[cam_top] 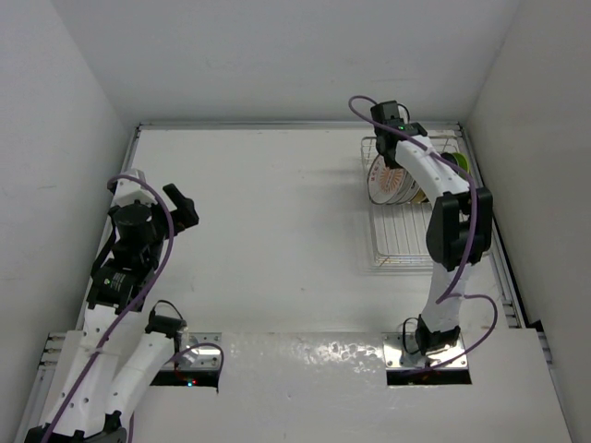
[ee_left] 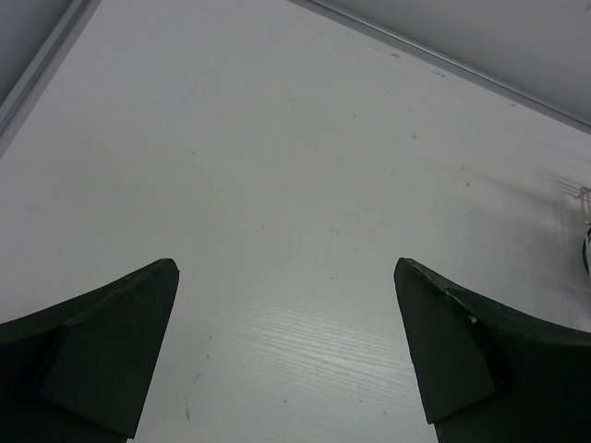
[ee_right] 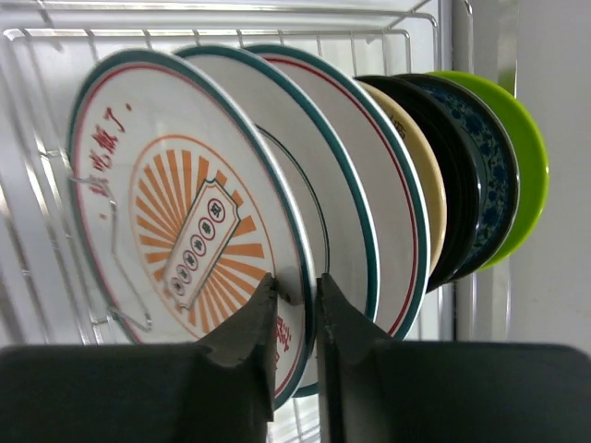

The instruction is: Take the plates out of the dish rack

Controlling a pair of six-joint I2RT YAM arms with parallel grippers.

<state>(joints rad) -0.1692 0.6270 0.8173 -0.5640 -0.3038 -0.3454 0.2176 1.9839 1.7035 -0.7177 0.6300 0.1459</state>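
Observation:
The silver wire dish rack (cam_top: 404, 242) stands at the far right of the table. Several plates (cam_top: 388, 181) stand on edge in its far half. In the right wrist view the front plate (ee_right: 175, 231) is white with an orange sunburst; behind it are two more white plates (ee_right: 388, 203), a tan one (ee_right: 422, 185), a black one (ee_right: 459, 185), a dark blue-patterned one (ee_right: 491, 175) and a lime green one (ee_right: 528, 157). My right gripper (ee_right: 297, 291) is shut on the front plate's near rim, reaching over the rack (cam_top: 397, 148). My left gripper (cam_top: 185, 208) is open and empty above bare table (ee_left: 286, 268).
White walls close in the table on the left, far and right sides. The near half of the rack holds only wire prongs. A corner of the rack (ee_left: 582, 198) shows at the right edge of the left wrist view.

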